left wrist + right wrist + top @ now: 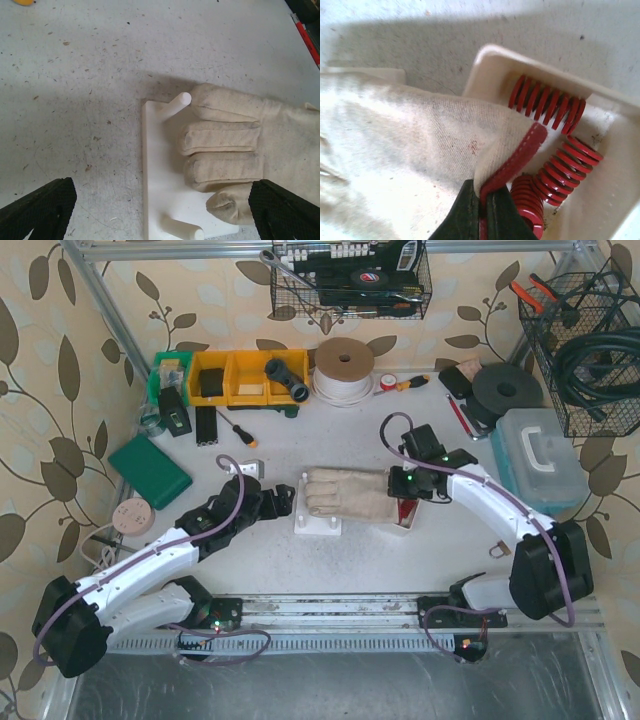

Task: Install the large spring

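Right pincer pinched shut on glove cuff, likely to pull it off tray where red springs lie, large one presumably among them. Left pincer wide open, empty, just left of peg plate.

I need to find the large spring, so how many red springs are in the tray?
3 springs: one along the tray's back wall, one slanting below it, one by the glove's red hem. The glove may hide more.
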### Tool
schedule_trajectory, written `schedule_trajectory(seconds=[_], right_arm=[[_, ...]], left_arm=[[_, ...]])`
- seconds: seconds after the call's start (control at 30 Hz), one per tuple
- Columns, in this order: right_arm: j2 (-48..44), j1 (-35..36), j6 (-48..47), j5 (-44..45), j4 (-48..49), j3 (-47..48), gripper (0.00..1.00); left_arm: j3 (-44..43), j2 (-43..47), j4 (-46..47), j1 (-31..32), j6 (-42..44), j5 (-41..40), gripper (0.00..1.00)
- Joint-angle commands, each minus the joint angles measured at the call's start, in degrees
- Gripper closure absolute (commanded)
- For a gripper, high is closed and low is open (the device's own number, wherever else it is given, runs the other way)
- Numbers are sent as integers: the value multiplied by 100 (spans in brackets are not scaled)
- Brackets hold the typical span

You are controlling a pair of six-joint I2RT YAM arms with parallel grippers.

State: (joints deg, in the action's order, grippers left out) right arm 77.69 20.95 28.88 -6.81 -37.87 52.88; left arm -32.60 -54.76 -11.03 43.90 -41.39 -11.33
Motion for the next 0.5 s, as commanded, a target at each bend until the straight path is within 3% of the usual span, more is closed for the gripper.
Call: schedule_trajectory(seconds=[0.0,0.2,0.47], right_arm=[[-308,58,-84,161,-549,685,100],[-254,76,-264,196,-882,1694,100],[732,76,-818,73,-992,3469,100]], left_arm=[[-132,-39,256,28,96,208,3],[25,268,331,22,153,98,3],[237,508,524,22,159,26,5]])
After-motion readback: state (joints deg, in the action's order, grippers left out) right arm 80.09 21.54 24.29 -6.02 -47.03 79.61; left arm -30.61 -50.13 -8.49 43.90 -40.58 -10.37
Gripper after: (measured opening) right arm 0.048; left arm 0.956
